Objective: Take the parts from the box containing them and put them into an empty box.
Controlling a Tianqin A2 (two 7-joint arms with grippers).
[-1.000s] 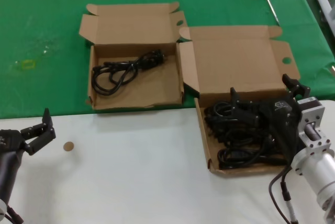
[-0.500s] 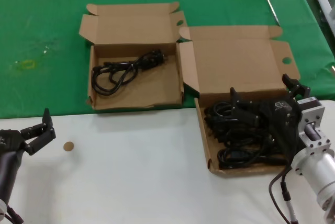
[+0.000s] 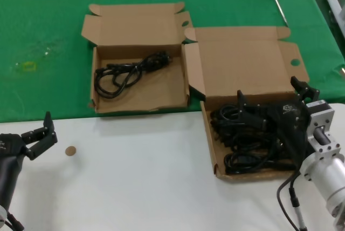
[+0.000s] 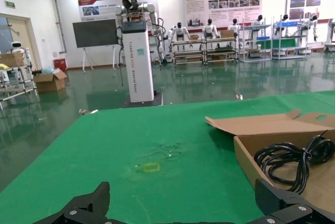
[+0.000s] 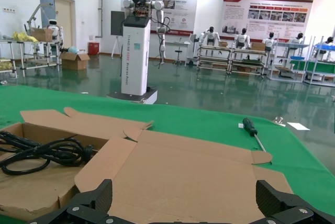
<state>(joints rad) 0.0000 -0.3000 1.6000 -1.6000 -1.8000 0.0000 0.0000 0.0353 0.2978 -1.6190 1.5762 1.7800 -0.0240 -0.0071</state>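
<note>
Black power cables (image 3: 245, 139) fill the plain brown cardboard box (image 3: 245, 74) lying across the green cloth (image 3: 43, 31) and white tabletop (image 3: 135, 188).

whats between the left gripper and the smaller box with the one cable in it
In the head view, only a small round brown disc on bare white tabletop, then green cloth, lies between the left gripper and the smaller box.

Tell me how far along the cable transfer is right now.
Done: one cable lies in the smaller box. In hand: nothing yet; the right gripper is open, low over the pile of cables in the larger box. The left gripper waits open over the white table. Left: the whole pile.
</note>
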